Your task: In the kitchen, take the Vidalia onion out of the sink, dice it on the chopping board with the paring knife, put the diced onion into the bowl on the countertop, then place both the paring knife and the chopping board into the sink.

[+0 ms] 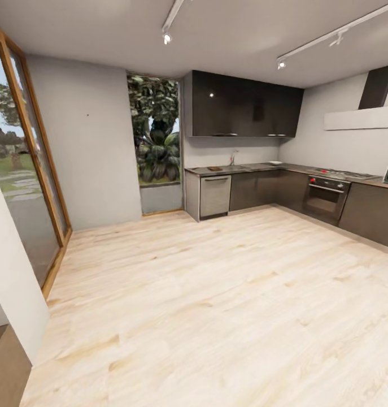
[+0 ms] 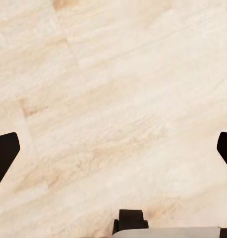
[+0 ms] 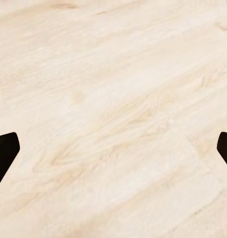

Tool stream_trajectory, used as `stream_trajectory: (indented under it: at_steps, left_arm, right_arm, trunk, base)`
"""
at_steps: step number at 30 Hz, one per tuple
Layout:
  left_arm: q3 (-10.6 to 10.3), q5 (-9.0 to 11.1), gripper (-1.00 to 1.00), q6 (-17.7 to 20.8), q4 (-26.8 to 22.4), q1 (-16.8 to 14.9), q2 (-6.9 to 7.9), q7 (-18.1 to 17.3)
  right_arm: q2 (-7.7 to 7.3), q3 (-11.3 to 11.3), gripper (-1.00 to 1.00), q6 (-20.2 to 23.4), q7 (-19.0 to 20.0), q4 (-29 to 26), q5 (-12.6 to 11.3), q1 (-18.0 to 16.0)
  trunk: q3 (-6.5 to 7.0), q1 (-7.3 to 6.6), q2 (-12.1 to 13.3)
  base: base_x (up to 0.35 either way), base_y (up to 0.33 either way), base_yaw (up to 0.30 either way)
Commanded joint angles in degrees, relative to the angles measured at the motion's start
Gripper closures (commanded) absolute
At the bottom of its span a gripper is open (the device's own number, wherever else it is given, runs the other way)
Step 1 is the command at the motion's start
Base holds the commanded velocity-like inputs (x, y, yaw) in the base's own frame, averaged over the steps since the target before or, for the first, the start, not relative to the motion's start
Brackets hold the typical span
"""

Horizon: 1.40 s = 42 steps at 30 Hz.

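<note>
A pale wood floor point(image 1: 216, 294) stretches ahead to the far corner of the kitchen, where a grey surface point(image 1: 261, 167) runs above dark cabinets point(image 1: 256, 189). The sink point(image 1: 234, 167) sits there under a chrome tap, with the chopping board point(image 1: 214, 168) just beside it and the white bowl point(image 1: 275, 163) farther along. The left hand point(image 2: 113, 148) and right hand point(image 3: 113, 148) both hang above bare planks, fingers spread wide apart, holding nothing.

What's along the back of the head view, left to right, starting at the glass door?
Glass door with wooden frame → window onto plants → dishwasher → chopping board → sink tap → bowl → oven.
</note>
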Motion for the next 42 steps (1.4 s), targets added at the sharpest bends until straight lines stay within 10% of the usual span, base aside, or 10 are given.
stream_trajectory:
  at_steps: [1, 42]
  left_arm:
    - [0.03, 0.04, -1.00, -0.14, 0.02, -0.01, 0.00, 0.02]
    - [0.03, 0.04, -1.00, -0.14, 0.24, -0.01, 0.00, 0.02]
  right_arm:
    - [0.02, 0.00, -1.00, -0.11, -0.15, -0.03, -0.02, 0.00]
    - [0.02, 0.00, -1.00, -0.10, -0.33, -0.03, -0.02, 0.00]
  trunk:
    - [-0.05, 0.04, -0.02]
    - [-0.13, 0.04, -0.02]
  base:
    - [0.319, 0.000, 0.000]
    - [0.319, -0.031, -0.092]
